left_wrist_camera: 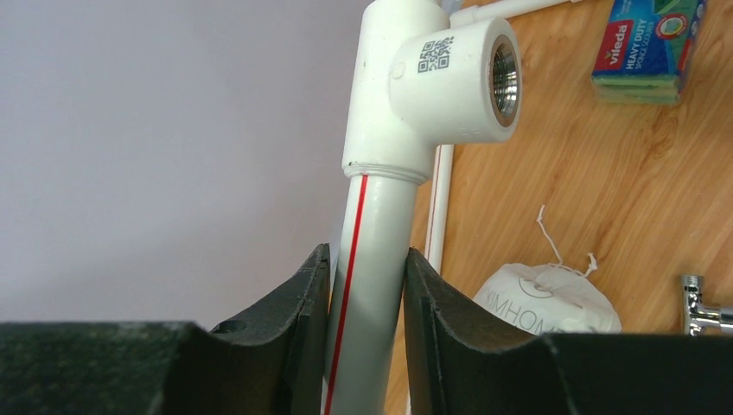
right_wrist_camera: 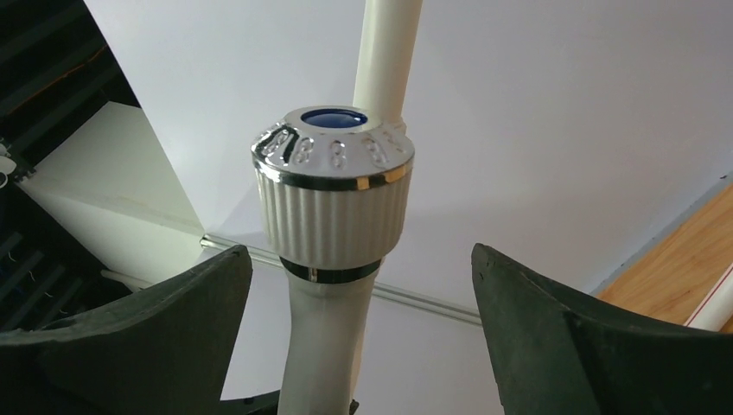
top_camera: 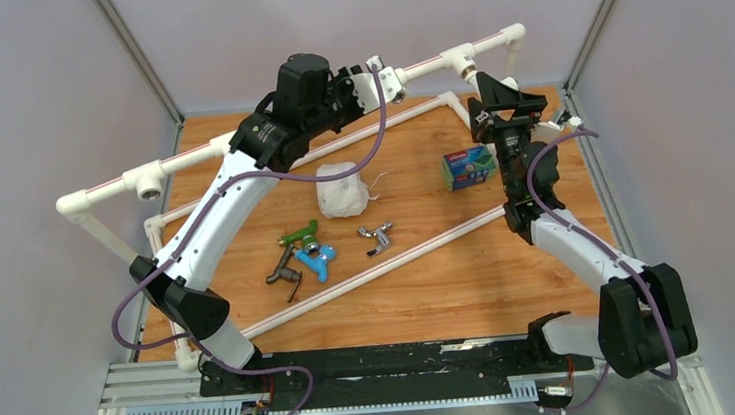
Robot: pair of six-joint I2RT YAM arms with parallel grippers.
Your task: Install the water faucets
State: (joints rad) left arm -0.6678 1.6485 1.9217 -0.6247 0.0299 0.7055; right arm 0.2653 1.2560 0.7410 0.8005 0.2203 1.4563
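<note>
Four faucets lie loose and close together on the near side of the rail (top_camera: 189,158): green faucet (top_camera: 296,236), blue faucet (top_camera: 318,263), grey faucet (top_camera: 284,271) and chrome faucet (top_camera: 376,235). The white faucet (right_wrist_camera: 333,199) stands near the rail's right end. Its ribbed knob sits between the jaws of the right gripper (right_wrist_camera: 360,252), which are spread wide and touch it on neither side. Where its base meets the rail is hidden, so whether it is fully seated cannot be told. The left gripper (left_wrist_camera: 367,259) is clamped on the rail just beside an empty tee (left_wrist_camera: 449,78) with a bare threaded socket.

The step looks like gripping the white faucet to turn it. The right arm would do best to come straight in along the knob's axis with its jaws wide, so that neither finger clips the knob and loosens it. The left clamp should hold firm, since the rail looks light enough to twist. The faucet needs its thread square to the socket before any turning.
</note>
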